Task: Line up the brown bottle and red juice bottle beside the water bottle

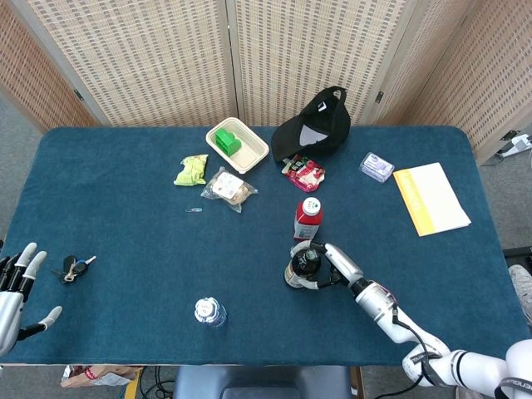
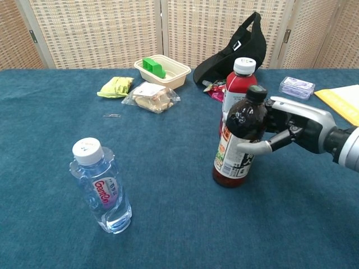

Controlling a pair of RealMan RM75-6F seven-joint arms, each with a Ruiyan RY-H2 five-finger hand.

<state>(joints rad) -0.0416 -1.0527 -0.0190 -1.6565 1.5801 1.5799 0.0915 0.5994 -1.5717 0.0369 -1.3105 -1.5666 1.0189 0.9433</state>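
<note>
My right hand grips the brown bottle around its upper body; the bottle tilts with its base to the left, near the table's middle. Just behind it the red juice bottle stands upright with a white cap. The clear water bottle stands alone near the front edge, well left of both. My left hand hovers open at the table's front left corner, fingers spread and holding nothing.
Keys lie by the left hand. At the back are a cream tray with a green block, a yellow-green packet, a bagged snack, a black cap, a red packet, a small box and a yellow pad.
</note>
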